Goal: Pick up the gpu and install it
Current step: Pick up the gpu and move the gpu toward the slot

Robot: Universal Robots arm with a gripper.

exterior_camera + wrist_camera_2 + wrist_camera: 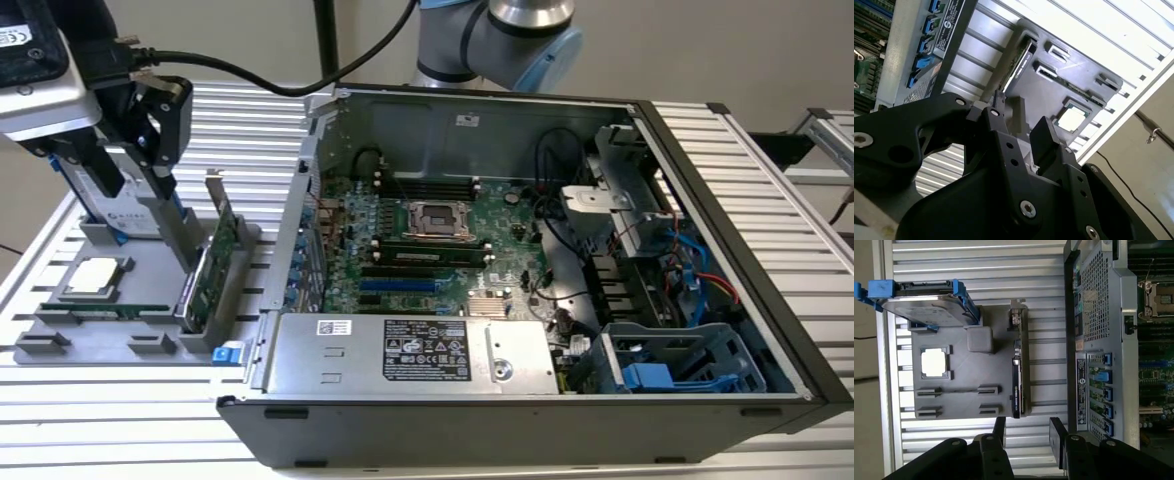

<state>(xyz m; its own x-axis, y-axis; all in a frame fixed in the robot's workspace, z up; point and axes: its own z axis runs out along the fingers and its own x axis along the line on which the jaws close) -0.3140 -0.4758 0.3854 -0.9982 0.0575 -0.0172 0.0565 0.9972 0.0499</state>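
Gray fixture tray [147, 265] [961, 377] lying on slatted table [107, 420]. Silver hard drive [107, 200] [929, 310] with blue rails standing on edge at one end of the tray. Processor chip [96, 277] [934, 362] [1072, 120] sitting flat in a tray recess, near the drive. Open computer case [534, 420] sitting just beside the tray, motherboard [427, 230] showing inside.

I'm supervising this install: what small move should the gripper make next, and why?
Probably ease straight down toward the gpu. The gripper is open and empty, apart from the card, which stands on edge in the gray tray, roughly in line with the gap between the fingers in the first wrist view.
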